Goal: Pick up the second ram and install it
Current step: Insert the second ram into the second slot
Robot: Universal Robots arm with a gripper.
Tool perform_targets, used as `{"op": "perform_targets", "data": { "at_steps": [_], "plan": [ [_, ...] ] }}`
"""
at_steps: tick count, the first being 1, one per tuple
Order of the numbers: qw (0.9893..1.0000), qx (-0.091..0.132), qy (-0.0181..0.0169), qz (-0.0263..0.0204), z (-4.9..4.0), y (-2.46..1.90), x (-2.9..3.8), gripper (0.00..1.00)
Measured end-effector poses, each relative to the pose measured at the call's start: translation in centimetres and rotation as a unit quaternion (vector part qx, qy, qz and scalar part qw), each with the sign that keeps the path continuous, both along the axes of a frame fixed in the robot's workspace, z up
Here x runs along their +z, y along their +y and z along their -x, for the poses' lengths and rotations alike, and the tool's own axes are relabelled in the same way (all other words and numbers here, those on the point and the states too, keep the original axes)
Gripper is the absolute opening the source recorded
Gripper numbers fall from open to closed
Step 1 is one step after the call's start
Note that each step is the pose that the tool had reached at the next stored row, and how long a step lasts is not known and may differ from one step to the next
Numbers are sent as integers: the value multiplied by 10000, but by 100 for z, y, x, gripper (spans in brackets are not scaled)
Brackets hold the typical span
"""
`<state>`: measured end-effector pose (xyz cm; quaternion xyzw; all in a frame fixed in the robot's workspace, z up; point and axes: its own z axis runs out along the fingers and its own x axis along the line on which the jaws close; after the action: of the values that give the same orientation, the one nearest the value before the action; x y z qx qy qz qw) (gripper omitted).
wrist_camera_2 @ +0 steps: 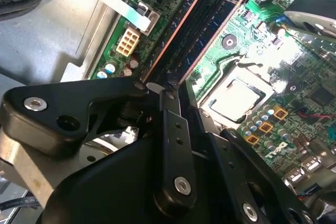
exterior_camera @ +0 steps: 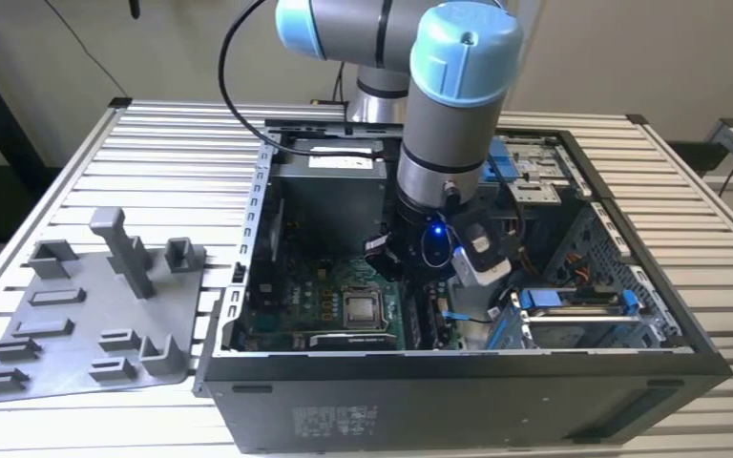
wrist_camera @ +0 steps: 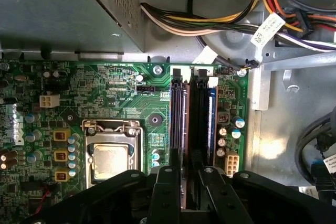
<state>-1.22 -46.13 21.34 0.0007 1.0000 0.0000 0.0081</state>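
Now the arm (exterior_camera: pixel 450 143) reaches down into the open case (exterior_camera: pixel 647 286), which sits on the slatted tabletop (exterior_camera: pixel 150 143) beside a grey fixture plate (exterior_camera: pixel 87 324) near the tabletop's left edge. The gripper (wrist_camera: pixel 184 174) is low over the memory slots (wrist_camera: pixel 190 114), next to the CPU socket (wrist_camera: pixel 110 156) on the motherboard (wrist_camera: pixel 105 87).

In both wrist views its fingers (wrist_camera_2: pixel 169 129) stand close together around a thin board edge, but they are opening, letting go of the ram (wrist_camera_2: pixel 210 30), which stands edge-on along one slot, its copper-coloured edge running away from the gripper. Another stick (wrist_camera_2: pixel 176 30) already sits in the neighbouring slot.

I judge this as the seating stage. Doing it well calls for keeping the ram parallel to its slot and upright, its ends inside the slot's end clips, and pressing straight down without tilt. Whether it is fully seated cannot be told. Yellow and orange cables (wrist_camera: pixel 220 22) lie beyond the slots, clear of the work.
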Motion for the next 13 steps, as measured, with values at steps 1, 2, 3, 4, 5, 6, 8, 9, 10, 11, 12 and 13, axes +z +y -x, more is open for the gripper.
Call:
{"op": "perform_targets", "data": {
  "at_steps": [1,2,3,4,5,6,8,9,10,11,12,13],
  "plan": [
    [10000,0,0,0,0,0,0,22],
    [10000,0,0,0,0,0,3,22],
    [10000,0,0,-1,0,0,13,22],
    [10000,0,0,-1,0,-1,43,22],
    [10000,-1,2,-1,0,0,89,22],
    [10000,0,3,-1,0,0,134,22],
    [10000,0,4,-1,0,0,224,22],
    [10000,0,4,1,0,0,256,22],
    [10000,0,4,2,0,0,260,22],
    [10000,1,3,6,-1,0,259,22],
    [10000,1,4,12,-1,0,260,22],
    [10000,0,4,19,0,0,260,22]
  ]
}}
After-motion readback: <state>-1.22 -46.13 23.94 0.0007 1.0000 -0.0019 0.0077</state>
